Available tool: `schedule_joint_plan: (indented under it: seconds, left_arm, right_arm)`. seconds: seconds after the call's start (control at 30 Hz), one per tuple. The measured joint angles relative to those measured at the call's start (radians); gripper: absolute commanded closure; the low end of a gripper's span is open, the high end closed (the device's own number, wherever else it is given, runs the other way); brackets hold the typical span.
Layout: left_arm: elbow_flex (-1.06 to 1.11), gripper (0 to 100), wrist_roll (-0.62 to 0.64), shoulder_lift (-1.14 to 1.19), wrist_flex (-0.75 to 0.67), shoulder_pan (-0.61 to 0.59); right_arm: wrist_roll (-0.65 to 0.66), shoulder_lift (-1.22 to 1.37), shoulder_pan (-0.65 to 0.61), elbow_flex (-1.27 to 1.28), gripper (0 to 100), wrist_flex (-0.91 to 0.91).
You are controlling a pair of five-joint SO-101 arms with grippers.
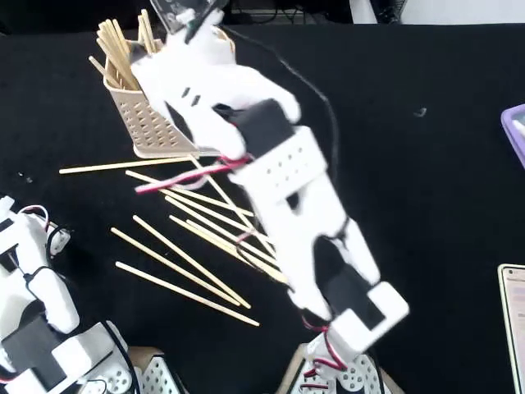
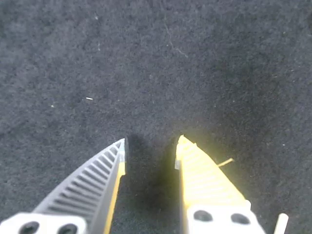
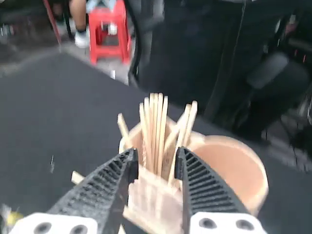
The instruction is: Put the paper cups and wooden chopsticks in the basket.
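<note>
- The right arm [image 1: 279, 164] is seen closest to the overhead camera, stretched from 6 o'clock up to 11 o'clock across the black table [image 1: 410, 205].
- The right gripper [image 3: 155, 152] is held above the basket [image 1: 152, 127], its black ribbed jaws parted; nothing is seen clamped in them.
- A bundle of upright wooden chopsticks [image 3: 155, 126] is seen through the gap between those jaws, standing in the basket.
- A brown paper cup [image 3: 234, 165] is seen just beside the bundle; whether it sits inside the basket cannot be told.
- The basket, beige and perforated, is placed at 11 o'clock on the table.
- Loose chopsticks [image 1: 189, 263] are scattered flat on the table from the foot of the basket down towards 7 o'clock, some crossing, some running under the right arm.
- The left arm [image 1: 41, 328] is placed at 7 o'clock, well apart from the basket.
- The left gripper [image 2: 151, 140] is pointed down at bare black cloth, its jaws spread with nothing between them.
- A purple container edge [image 1: 515, 131] is seen at 3 o'clock.
</note>
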Motion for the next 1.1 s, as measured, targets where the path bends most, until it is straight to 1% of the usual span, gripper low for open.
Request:
schedule_joint_plan:
  seconds: [0.13, 0.33, 0.43, 0.57, 0.63, 0.73, 0.8, 0.87, 0.97, 1.1]
  left_arm:
    - [0.000, 82, 0.000, 0.000, 0.000, 0.000]
    - [0.000, 82, 0.000, 0.000, 0.000, 0.000]
    - [0.000, 82, 0.000, 0.000, 0.000, 0.000]
    - [0.000, 82, 0.000, 0.000, 0.000, 0.000]
    - [0.000, 82, 0.000, 0.000, 0.000, 0.000]
    - [0.000, 82, 0.000, 0.000, 0.000, 0.000]
    - [0.000, 82, 0.000, 0.000, 0.000, 0.000]
    - [0.000, 82, 0.000, 0.000, 0.000, 0.000]
    - [0.000, 82, 0.000, 0.000, 0.000, 0.000]
    - [0.000, 82, 0.000, 0.000, 0.000, 0.000]
  right_arm:
    - [0.000, -0.055, 0.040, 0.000, 86.0, 0.186]
    - [0.000, -0.061, 0.095, 0.000, 86.0, 0.374]
    - [0.002, -0.083, 0.091, 0.000, 86.0, 0.474]
    - [0.035, -0.135, 0.091, -0.002, 86.0, 0.585]
    - [0.041, -0.155, 0.074, 0.008, 86.0, 0.624]
    - [0.041, -0.207, 0.038, 0.112, 86.0, 0.637]
    - [0.041, -0.256, 0.012, 0.239, 86.0, 0.600]
    - [0.041, -0.328, -0.012, 0.408, 86.0, 0.511]
    - [0.041, -0.463, -0.038, 0.723, 86.0, 0.313]
    - [0.049, -0.614, -0.046, 1.185, 85.8, -0.008]
